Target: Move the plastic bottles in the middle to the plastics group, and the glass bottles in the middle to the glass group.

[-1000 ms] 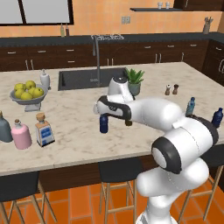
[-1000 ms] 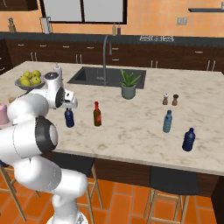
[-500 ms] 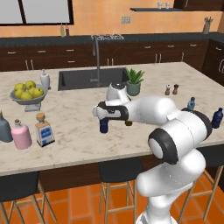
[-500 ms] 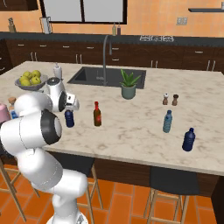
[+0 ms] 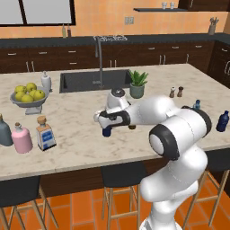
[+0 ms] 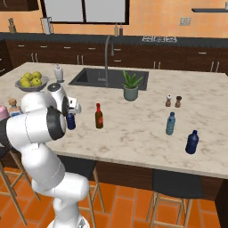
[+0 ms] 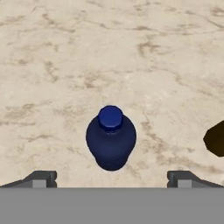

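The dark navy-blue plastic bottle (image 5: pixel 106 131) (image 6: pixel 70 121) (image 7: pixel 110 140) stands upright on the island counter. My gripper (image 5: pixel 106 119) (image 6: pixel 71 108) (image 7: pixel 111 178) hovers right above it, open, pointing down, its fingertips (image 7: pixel 42 178) wide on either side and touching nothing. The slim dark-brown glass bottle (image 6: pixel 99 116) (image 7: pixel 215 139) with a red cap stands just to the right. The square clear bottle (image 5: pixel 45 134) with a cork stands beside the pink bottle (image 5: pixel 21 139) and the grey-blue bottle (image 5: pixel 4 133) at the left end. The teal bottle (image 6: pixel 170 124) and the brighter blue bottle (image 6: pixel 192 142) stand at the right end.
A bowl of yellow fruit (image 5: pixel 28 96) and a white bottle (image 5: pixel 46 81) sit at the back left. The sink (image 5: pixel 92 80) with its tap, a potted plant (image 5: pixel 137 85) and two small shakers (image 5: pixel 175 92) lie behind. Stools stand below the counter's front edge.
The hand has sunk a little over the navy bottle while the arm's elbow swung. The jaws stayed open and the bottles have not moved.
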Motion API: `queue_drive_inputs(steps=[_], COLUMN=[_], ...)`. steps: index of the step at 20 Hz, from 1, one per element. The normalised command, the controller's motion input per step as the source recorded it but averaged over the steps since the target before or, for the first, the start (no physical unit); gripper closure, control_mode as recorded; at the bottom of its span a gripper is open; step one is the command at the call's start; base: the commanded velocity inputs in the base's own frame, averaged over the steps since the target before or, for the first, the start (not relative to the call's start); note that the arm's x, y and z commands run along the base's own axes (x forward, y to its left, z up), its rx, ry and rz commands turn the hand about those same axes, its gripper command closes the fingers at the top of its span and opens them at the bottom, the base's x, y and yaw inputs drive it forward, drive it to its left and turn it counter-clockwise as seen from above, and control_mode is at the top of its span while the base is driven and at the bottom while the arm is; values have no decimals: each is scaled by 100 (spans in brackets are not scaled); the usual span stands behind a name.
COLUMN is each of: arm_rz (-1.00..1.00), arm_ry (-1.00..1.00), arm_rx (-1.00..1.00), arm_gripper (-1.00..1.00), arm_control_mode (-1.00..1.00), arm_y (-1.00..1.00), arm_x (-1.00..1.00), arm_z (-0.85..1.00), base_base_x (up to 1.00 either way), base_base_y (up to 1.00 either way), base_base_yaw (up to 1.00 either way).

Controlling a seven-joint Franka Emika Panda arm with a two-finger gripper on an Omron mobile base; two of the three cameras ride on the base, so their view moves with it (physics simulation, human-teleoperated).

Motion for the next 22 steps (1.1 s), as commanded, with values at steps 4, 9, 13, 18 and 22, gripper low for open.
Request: queue_drive_inputs(steps=[4,9,13,18,22], arm_rz=[0,0,0,0,1], arm_ry=[8,21,3,0,0], arm_rx=[-3,0,0,0,0], arm_gripper=[-100,-100,-100,-100,-100], arm_control_mode=[-100,-100,-100,-100,-100], arm_y=[0,0,0,0,0], arm_x=[14,8,0,0,0], arm_z=[0,0,-1,-17,-15], base_base_x=[0,0,0,0,0], base_base_y=[0,0,0,0,0], base_base_yaw=[0,0,0,0,0])
